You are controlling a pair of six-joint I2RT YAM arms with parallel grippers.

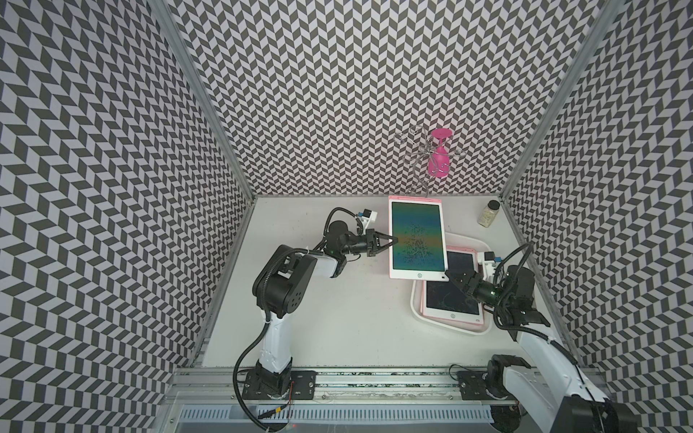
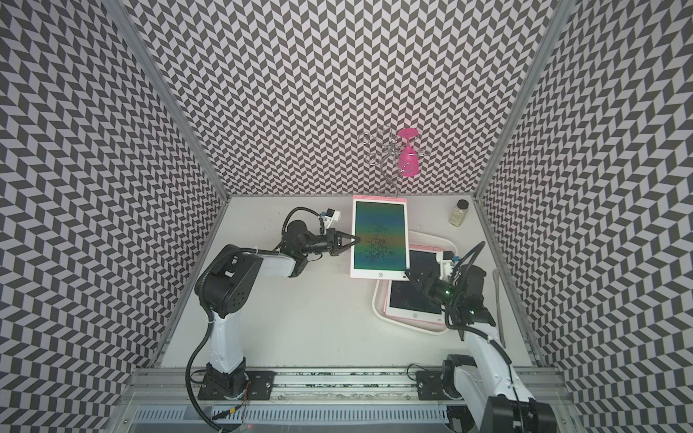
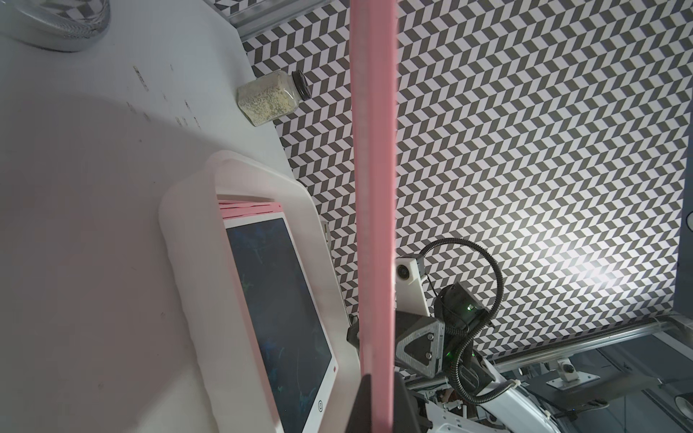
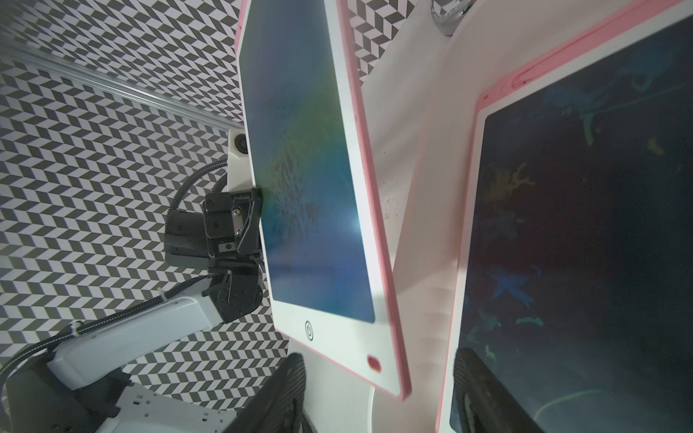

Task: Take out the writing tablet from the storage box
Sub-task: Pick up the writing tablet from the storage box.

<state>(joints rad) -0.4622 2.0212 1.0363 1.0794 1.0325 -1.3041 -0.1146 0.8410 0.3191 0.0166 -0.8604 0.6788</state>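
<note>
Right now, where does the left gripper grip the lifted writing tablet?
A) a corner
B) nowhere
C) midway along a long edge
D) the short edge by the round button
C: in both top views the left gripper is shut on the middle of the writing tablet's long edge, far from its round button.

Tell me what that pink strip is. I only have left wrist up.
Observer: The side edge of a writing tablet, seen edge-on. In both top views the left gripper is shut on its long side, screen facing up.
Operator: Other arm on it too?
Observer: The right gripper stands open at the tablet's button-end corner. The right wrist view shows its fingers apart, not clamped.
Operator: Anything behind the tablet?
Observer: A wire rack at the back of the table, with a pink glass hanging upside down from it.
</note>
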